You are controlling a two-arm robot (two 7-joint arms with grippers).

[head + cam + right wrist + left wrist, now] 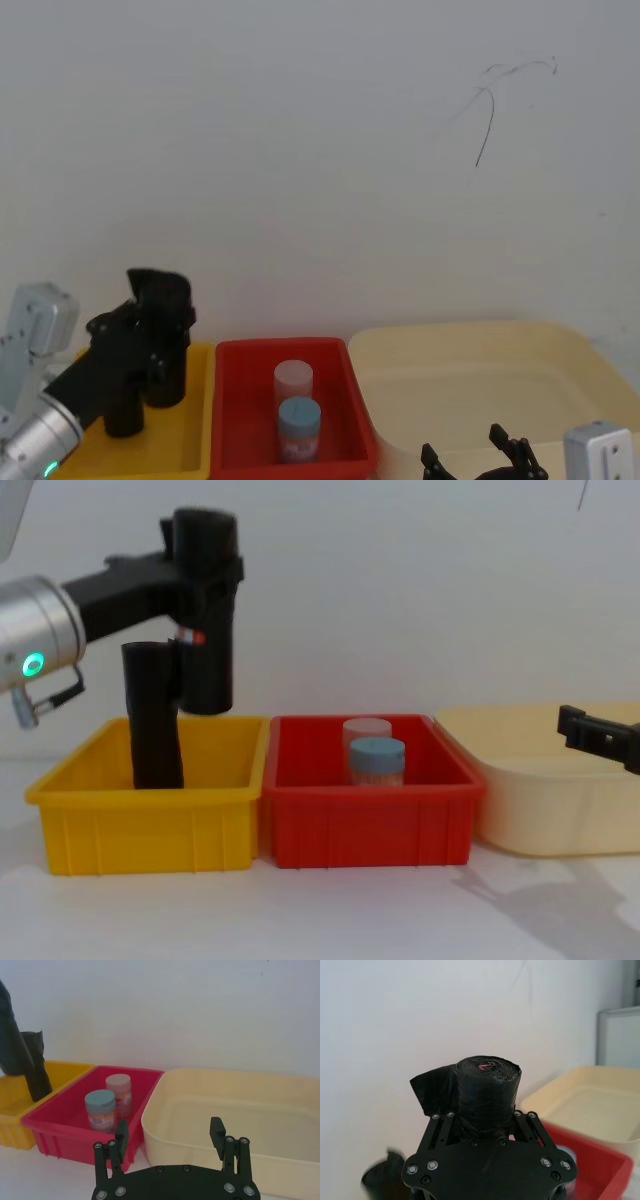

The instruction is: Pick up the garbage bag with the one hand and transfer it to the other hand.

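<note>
Left gripper point(196, 578) is up over the yellow bin point(140, 830), fingers clenched around the garbage bag point(207, 660). The roll hangs upright in the air, red-and-white label facing the chest camera. That makes 2 black rolls: the other roll point(155, 730) stands in the yellow bin, just beside the lifted one. 3 bins in a row: yellow, red bin point(370, 830), cream bin point(550, 820). 2 jars in the red one, the blue-lidded jar point(376, 760) in front of the pink-lidded jar point(367, 728). Right gripper point(169, 1130) sits low near the cream bin, fingers spread apart.
</note>
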